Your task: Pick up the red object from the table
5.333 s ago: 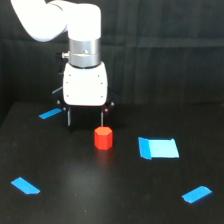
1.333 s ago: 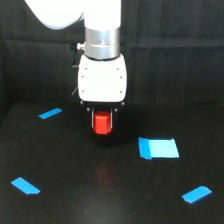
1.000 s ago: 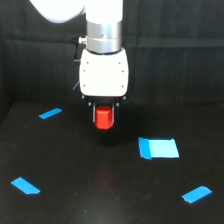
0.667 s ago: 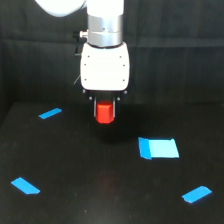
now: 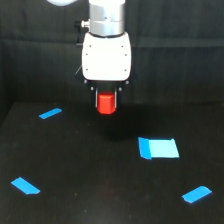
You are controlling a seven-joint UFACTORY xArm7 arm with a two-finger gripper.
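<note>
The red object (image 5: 105, 104), a stubby red-orange cylinder, hangs in the air above the black table (image 5: 100, 170), clear of its surface. My gripper (image 5: 106, 106) points straight down from the white arm body (image 5: 106, 56) and is shut on the red object, one dark finger on each side of it. The fingers cover the object's left and right edges; its front face and bottom rim show between them.
A larger blue tape rectangle (image 5: 158, 148) lies at the exterior view's right of centre. Blue tape strips lie at the far left (image 5: 50, 113), near left (image 5: 25, 185) and near right (image 5: 196, 194). A black curtain backdrop hangs behind the arm.
The gripper moved over the red object, shut on it and has been rising since, lifting it off the table. Over the last second it has climbed further.
</note>
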